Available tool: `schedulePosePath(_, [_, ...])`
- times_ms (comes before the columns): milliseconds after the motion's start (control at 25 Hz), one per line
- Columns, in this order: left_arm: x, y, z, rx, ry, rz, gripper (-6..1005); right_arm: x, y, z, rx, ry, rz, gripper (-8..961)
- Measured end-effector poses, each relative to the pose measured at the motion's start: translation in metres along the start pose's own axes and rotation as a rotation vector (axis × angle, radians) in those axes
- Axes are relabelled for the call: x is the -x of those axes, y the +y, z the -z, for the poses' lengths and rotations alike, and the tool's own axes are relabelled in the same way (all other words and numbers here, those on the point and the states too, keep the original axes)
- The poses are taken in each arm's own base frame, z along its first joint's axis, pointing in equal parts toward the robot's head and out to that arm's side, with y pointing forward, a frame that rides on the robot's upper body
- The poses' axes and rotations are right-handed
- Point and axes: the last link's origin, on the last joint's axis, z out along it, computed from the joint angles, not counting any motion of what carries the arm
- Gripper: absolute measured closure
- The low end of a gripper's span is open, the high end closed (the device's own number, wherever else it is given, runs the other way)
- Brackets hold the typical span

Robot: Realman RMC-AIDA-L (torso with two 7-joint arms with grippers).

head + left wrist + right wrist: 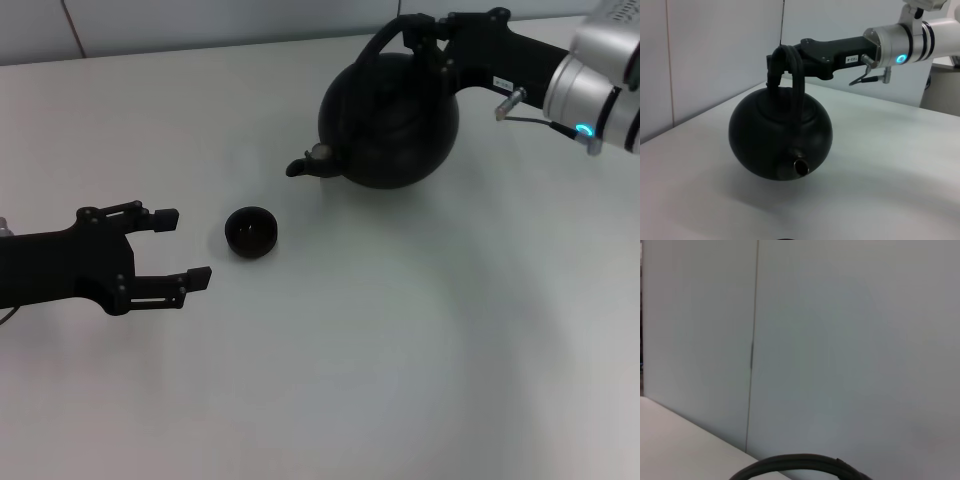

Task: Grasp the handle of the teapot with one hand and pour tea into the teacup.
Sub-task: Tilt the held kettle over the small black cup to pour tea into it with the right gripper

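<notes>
Right gripper [425, 35] clamped on handle [790, 65], teapot [390, 120] lifted near table's far edge, spout [300, 167] aimed toward teacup [250, 231]; left gripper [170, 248] fingers apart beside it.

The teapot [390, 120] is black, and so is its handle [792, 75]. The little teacup [251, 231] is black. The table [400, 350] is white.
</notes>
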Motion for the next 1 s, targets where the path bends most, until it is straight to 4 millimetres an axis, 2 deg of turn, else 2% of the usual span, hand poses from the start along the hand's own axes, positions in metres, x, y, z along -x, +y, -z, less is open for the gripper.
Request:
schedulePosePath(520, [0.000,-0.001,0.000,-0.003,-0.001,-0.001,140,0.018,0.009,-0.028,0.050,0.023,0.105,837])
schedulePosePath(1000, [0.000,-0.001,0.001,-0.004,-0.002,-0.002,140,0.030,0.014,-0.037,0.082,0.006,0.158,837])
